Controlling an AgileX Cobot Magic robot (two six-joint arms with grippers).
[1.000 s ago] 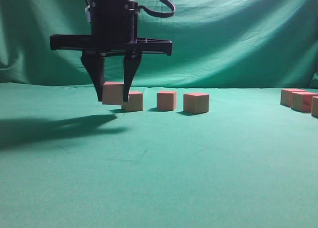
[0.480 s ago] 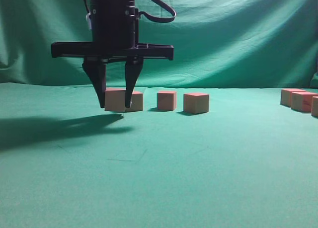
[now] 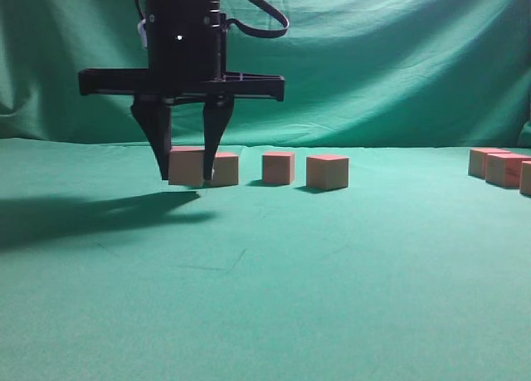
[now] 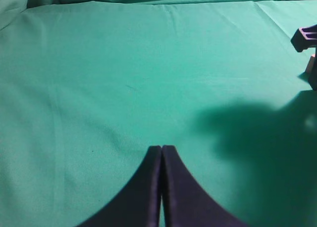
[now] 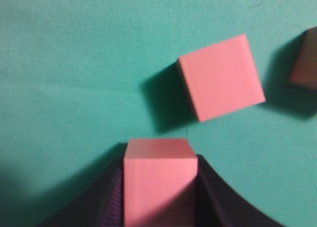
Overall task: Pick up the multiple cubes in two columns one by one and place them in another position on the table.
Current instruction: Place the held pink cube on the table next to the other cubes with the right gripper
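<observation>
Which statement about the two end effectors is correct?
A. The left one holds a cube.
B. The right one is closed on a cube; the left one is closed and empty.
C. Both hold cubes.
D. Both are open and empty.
B: the right end effector has its fingers against both sides of a cube, and the left end effector shows its tips together with nothing between them.

Right claw [image 3: 186,175] clamped; left claw [image 4: 161,150] pressed closed.

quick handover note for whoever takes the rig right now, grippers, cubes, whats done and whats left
Right gripper: shut on held cube, low at the left end of the new row; whether it touches the table is unclear.
Left gripper: shut, empty, over bare cloth.
Done: three placed cubes stand in the row to its right.
Left: release this cube, then fetch the remaining cubes at the far right edge one by one.
</observation>
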